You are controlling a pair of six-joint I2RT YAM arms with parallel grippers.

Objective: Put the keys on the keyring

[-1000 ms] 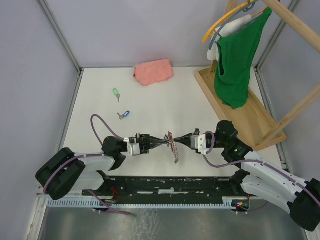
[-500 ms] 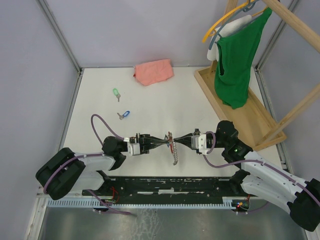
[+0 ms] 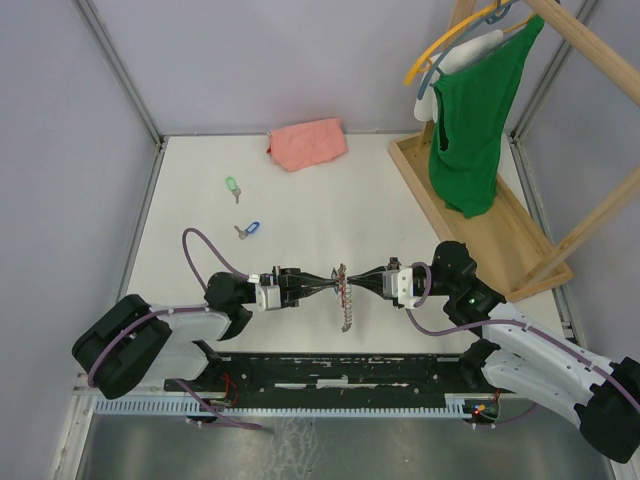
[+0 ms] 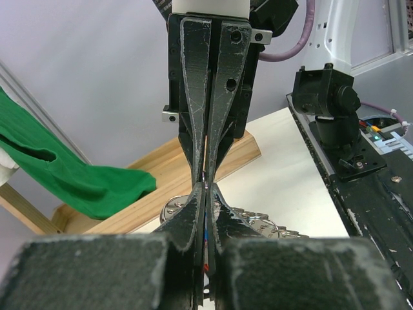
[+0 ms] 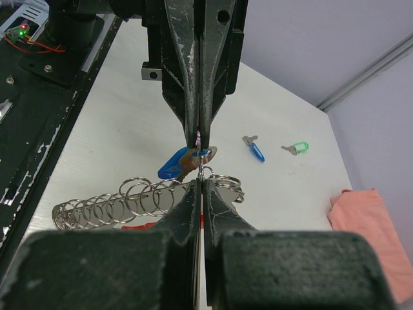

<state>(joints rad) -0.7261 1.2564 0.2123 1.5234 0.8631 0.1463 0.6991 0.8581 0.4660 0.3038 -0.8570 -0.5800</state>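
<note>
My two grippers meet tip to tip above the near middle of the table. The left gripper [image 3: 334,281] is shut on a blue-capped key [image 5: 174,165], whose metal head sits at its tips. The right gripper [image 5: 201,182] is shut on the thin wire of a keyring [image 5: 224,181], right at that key's head. A row of linked silver rings [image 3: 348,306] hangs off it below the tips. Two loose keys lie on the table at the far left, one blue [image 3: 248,231] and one green [image 3: 232,187].
A pink cloth [image 3: 307,143] lies at the table's back edge. On the right stands a wooden rack base [image 3: 500,240] with a green shirt [image 3: 478,130] hanging over it. The black rail of the arm bases [image 3: 330,368] runs along the near edge.
Both grippers stay shut and in place. The hanging row of rings has swung slightly to the left.
</note>
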